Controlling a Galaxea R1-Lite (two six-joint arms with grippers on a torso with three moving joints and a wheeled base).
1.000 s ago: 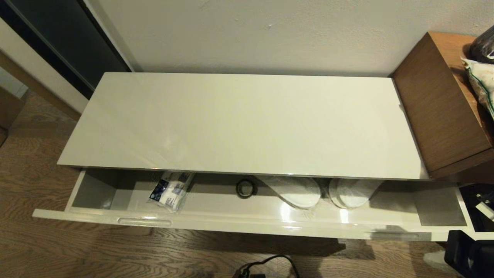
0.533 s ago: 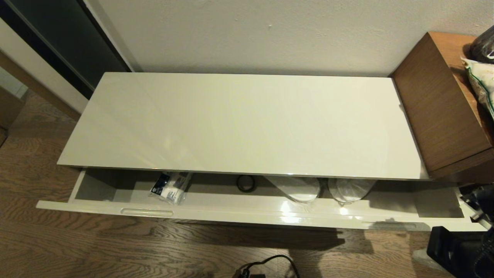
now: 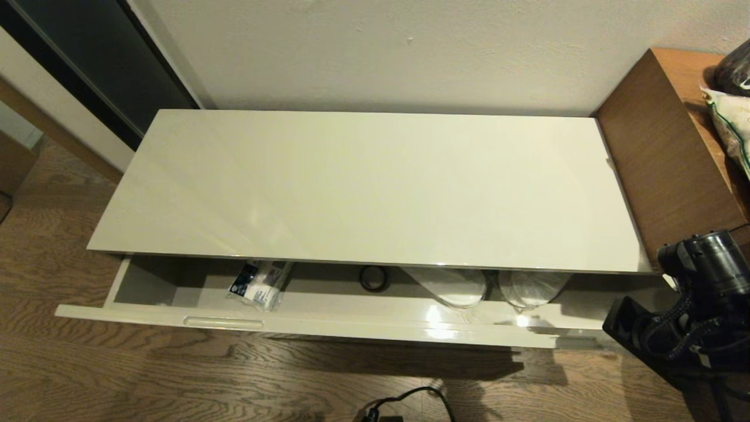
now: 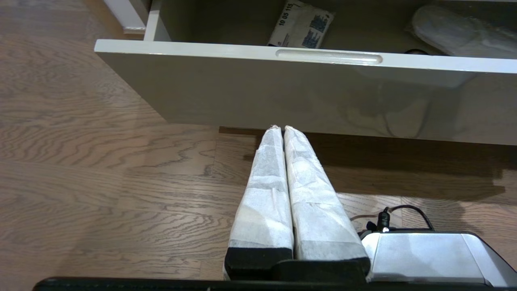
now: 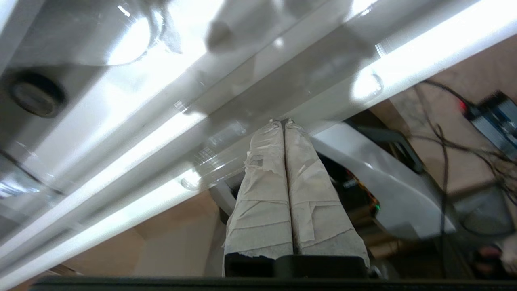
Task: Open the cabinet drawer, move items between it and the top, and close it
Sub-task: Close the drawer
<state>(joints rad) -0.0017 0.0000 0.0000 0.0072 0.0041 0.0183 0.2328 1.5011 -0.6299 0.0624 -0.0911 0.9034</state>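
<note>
Drawer [image 3: 328,325] half open; right gripper [image 5: 282,123] at its front edge.

Its long axis runs left to right along the lower frame, under the bare top [image 3: 363,187]. The right gripper, fingers pressed together and empty, sits at the front's right end; slippers [image 3: 457,287] and packet [image 3: 258,287] lie inside, to its left. The left gripper [image 4: 281,128], also closed, hangs low over the floor.

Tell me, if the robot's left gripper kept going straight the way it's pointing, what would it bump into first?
Probably the glossy front of the cabinet drawer. The left gripper, shut, hangs low over the wooden floor and points at that panel below its handle recess. How far off the panel is, the view does not show.
</note>
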